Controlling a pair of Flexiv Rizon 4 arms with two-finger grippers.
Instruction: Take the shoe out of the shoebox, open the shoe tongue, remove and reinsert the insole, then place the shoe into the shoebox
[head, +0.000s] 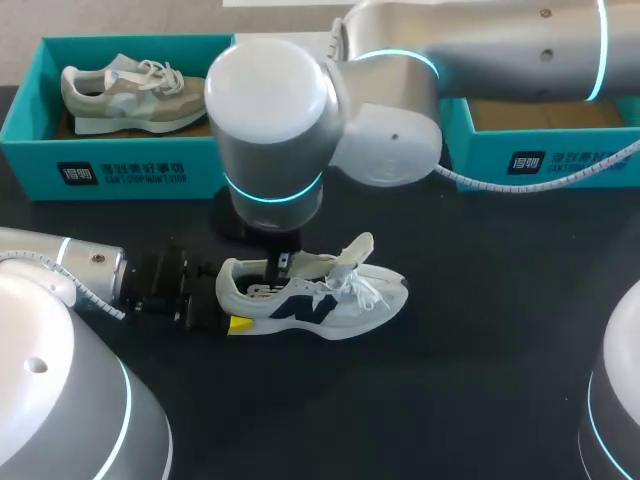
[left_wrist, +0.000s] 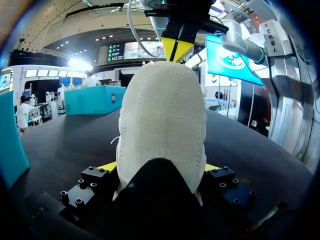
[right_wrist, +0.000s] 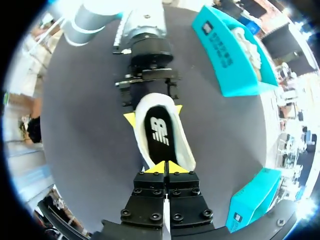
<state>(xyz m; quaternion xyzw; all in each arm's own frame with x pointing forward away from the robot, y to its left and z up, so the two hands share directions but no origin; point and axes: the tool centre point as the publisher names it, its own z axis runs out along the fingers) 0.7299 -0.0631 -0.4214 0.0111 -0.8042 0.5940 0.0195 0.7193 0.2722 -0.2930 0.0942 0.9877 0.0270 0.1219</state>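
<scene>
A white sneaker (head: 320, 298) with a navy logo lies on its sole on the black table, toe pointing right, its tongue (head: 355, 250) folded up. My left gripper (head: 228, 300) comes in from the left and is shut on the heel (left_wrist: 162, 115), one yellow fingertip (left_wrist: 107, 166) against each side. My right gripper (right_wrist: 166, 167) comes straight down into the shoe's opening, yellow tips pressed together over the front of the black insole (right_wrist: 160, 132). I see nothing between its tips.
A teal shoebox (head: 120, 165) at the back left holds a beige sneaker (head: 130, 92). A second teal box (head: 540, 160) stands at the back right, partly behind my right arm. Black tabletop lies bare in front of the shoe.
</scene>
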